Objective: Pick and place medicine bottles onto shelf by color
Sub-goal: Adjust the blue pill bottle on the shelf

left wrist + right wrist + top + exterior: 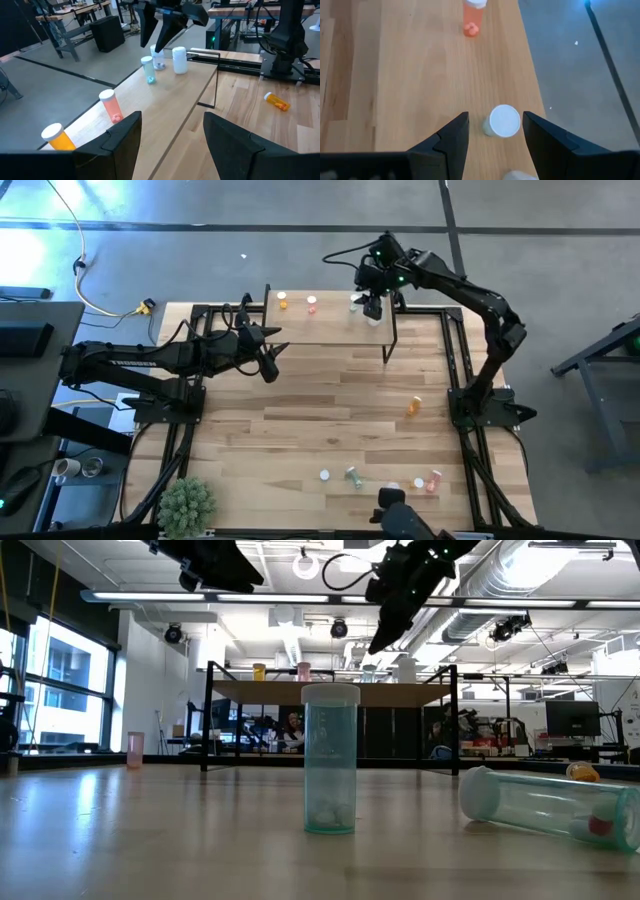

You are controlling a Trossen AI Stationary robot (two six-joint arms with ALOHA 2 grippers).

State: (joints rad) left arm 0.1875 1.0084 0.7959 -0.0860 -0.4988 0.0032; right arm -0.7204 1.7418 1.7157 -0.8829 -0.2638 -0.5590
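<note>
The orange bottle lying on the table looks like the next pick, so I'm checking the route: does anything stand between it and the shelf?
Nothing visible does. Bare tabletop separates the orange bottle from the shelf; the right gripper hovers open above the shelf's far end.

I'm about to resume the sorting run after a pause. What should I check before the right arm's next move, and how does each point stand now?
1. Right gripper open, holding nothing: ok.
2. Green bottle upright on the shelf, below the open fingers: ok.
3. Orange bottle and pink bottle upright on the shelf, apart from each other: ok.
4. White bottle close beside the green one; whether the fingers clear it going up: cannot tell.
5. Left gripper open, hanging beside the shelf: ok.
6. Fallen orange bottle still on the table: not ok.
</note>
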